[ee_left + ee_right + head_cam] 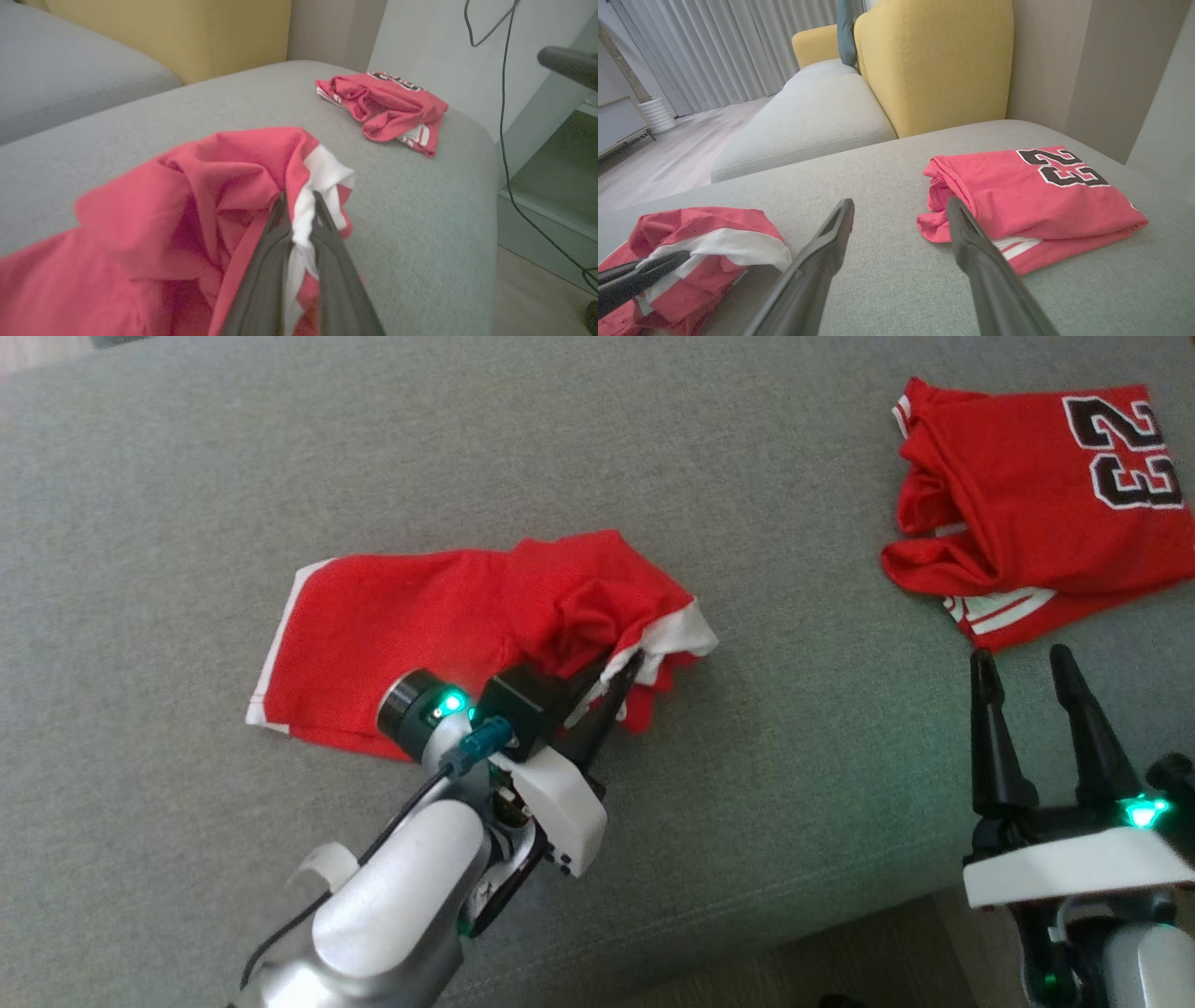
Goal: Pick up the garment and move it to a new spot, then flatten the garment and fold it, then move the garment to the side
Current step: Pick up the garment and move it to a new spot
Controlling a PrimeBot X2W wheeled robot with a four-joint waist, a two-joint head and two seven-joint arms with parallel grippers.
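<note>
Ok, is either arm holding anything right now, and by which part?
The left gripper, jaws shut, pinches the red garment by its white band; the right gripper, jaws open, holds nothing.

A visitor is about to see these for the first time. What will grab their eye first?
The red garment with white trim, crumpled mid-cushion on the grey sofa, its white edge pinched in the left gripper. Next, the folded red jersey numbered 23 at the far right, with the right gripper open just short of it.
</note>
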